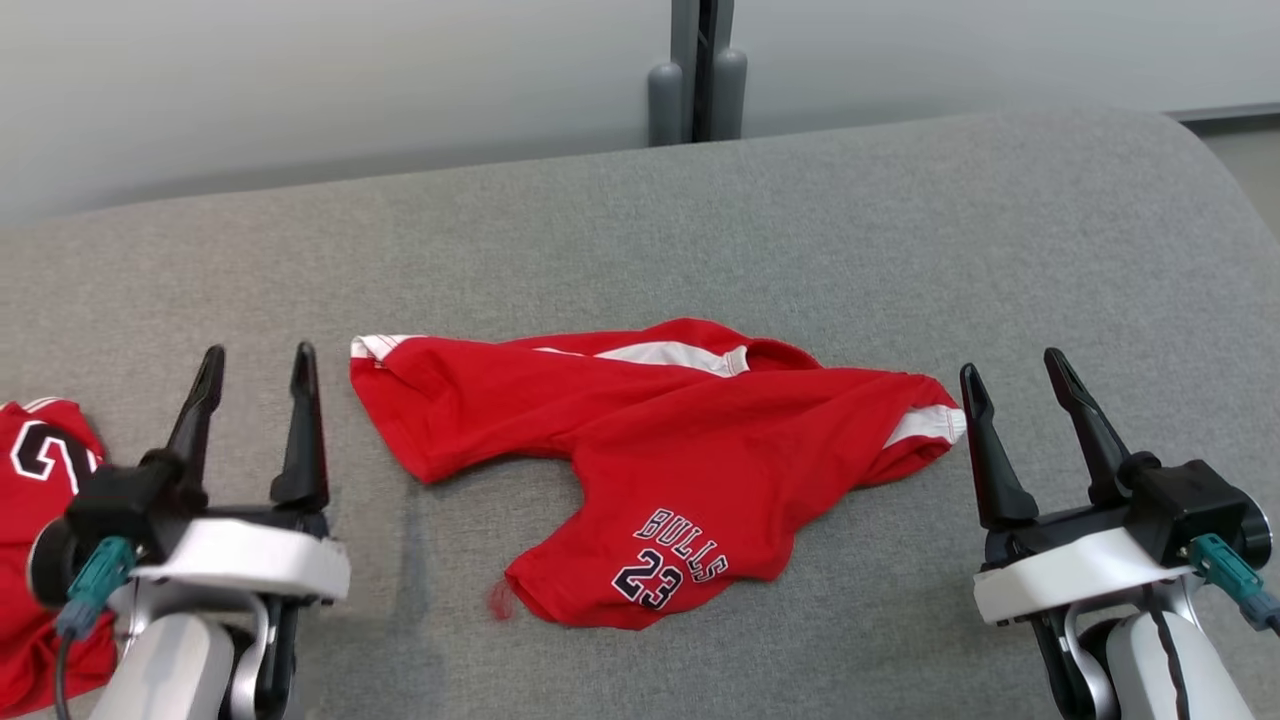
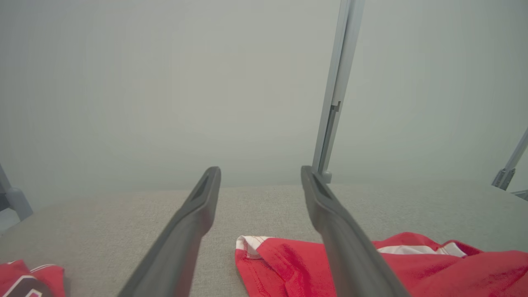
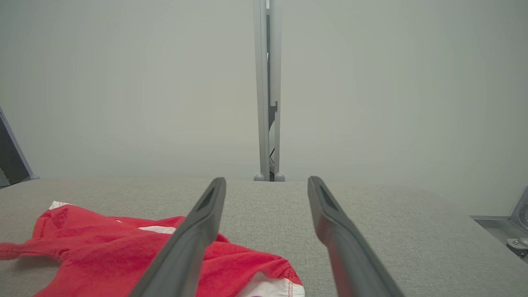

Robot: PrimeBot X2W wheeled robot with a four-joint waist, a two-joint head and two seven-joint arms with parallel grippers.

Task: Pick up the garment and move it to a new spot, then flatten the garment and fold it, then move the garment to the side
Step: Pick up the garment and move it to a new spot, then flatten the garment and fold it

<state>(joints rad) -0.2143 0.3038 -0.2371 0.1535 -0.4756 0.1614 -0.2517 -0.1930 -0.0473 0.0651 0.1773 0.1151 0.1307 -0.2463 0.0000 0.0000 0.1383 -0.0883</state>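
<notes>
Midway along the grey worktop (image 1: 900, 220), nearer its front edge, the red garment (image 1: 660, 470) lies crumpled. The left gripper (image 1: 258, 352) and right gripper (image 1: 1012, 362) flank it, both spread wide and empty. Pinching the two white-trimmed ends together and lifting evenly would probably work best.

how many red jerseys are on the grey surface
2. The crumpled jersey lies in the middle of the grey surface. The second jersey sits at the head view's left edge, cut off by the frame and partly behind the left gripper. More may lie out of frame.
</notes>
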